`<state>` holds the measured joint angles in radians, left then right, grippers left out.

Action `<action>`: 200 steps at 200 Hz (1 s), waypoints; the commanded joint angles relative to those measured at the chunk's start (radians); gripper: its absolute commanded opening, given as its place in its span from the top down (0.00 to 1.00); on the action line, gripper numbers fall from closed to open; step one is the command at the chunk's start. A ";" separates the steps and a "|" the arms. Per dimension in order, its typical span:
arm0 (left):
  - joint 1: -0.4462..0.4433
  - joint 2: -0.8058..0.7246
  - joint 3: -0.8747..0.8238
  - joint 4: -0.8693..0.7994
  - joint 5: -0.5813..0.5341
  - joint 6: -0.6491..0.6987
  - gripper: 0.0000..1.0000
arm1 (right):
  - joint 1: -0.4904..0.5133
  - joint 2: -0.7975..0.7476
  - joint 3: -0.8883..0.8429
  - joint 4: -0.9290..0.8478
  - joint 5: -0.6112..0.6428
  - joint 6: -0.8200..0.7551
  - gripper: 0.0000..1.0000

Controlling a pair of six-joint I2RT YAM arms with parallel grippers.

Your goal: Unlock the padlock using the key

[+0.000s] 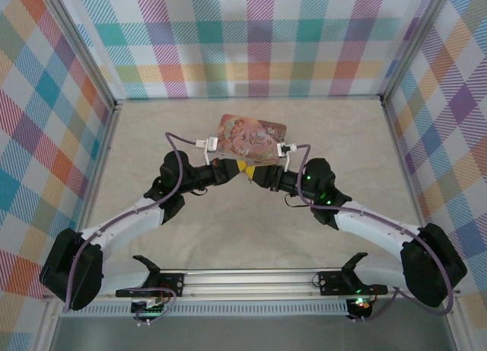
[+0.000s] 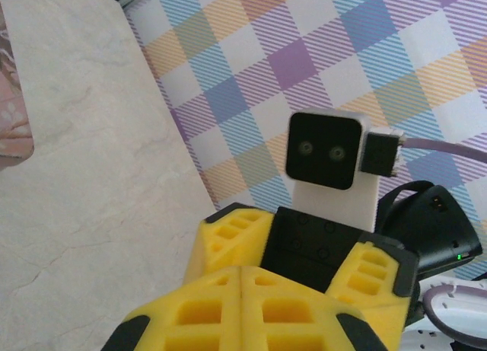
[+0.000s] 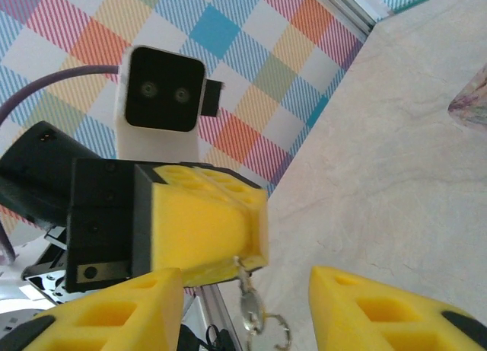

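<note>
My left gripper (image 2: 242,282) is shut, its yellow pads pressed flat together. In the right wrist view the left gripper (image 3: 237,253) shows as a closed yellow block. The small metal key (image 3: 248,305) dangles from its tip, upper end pinched in the seam, with a wire ring (image 3: 275,332) below. My right gripper (image 3: 245,288) stands open, one finger (image 3: 114,317) on each side of the hanging key, touching nothing. Both grippers meet tip to tip in the top view: left gripper (image 1: 233,168), right gripper (image 1: 257,173). The padlock is hidden.
A pink illustrated tin (image 1: 253,135) lies flat on the beige table (image 1: 251,229) just behind the two gripper tips. Checked walls (image 1: 243,39) enclose the table at back and sides. A metal rail (image 1: 251,279) runs along the near edge.
</note>
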<state>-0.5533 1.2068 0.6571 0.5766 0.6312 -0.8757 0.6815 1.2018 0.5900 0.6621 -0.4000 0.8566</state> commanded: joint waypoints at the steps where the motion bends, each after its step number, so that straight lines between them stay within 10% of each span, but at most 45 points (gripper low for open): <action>1: -0.007 -0.029 -0.010 0.053 -0.014 -0.012 1.00 | 0.006 0.003 0.032 0.043 0.012 -0.002 0.55; 99: -0.008 -0.033 -0.024 0.072 -0.045 -0.028 1.00 | 0.020 0.040 0.051 0.050 -0.006 -0.006 0.75; 129: -0.008 -0.043 -0.030 0.075 -0.055 -0.031 1.00 | 0.021 0.054 0.049 0.071 -0.005 0.002 1.00; 171: -0.007 -0.066 -0.043 0.058 -0.081 -0.020 1.00 | 0.021 0.045 0.045 0.072 -0.006 -0.011 1.00; 200: -0.007 -0.099 -0.040 -0.102 -0.157 0.050 0.43 | -0.007 -0.006 0.069 -0.097 0.029 -0.074 1.00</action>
<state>-0.5541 1.1561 0.6277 0.5739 0.5362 -0.8848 0.6945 1.2449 0.6155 0.6739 -0.4000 0.8455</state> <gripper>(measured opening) 0.382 0.059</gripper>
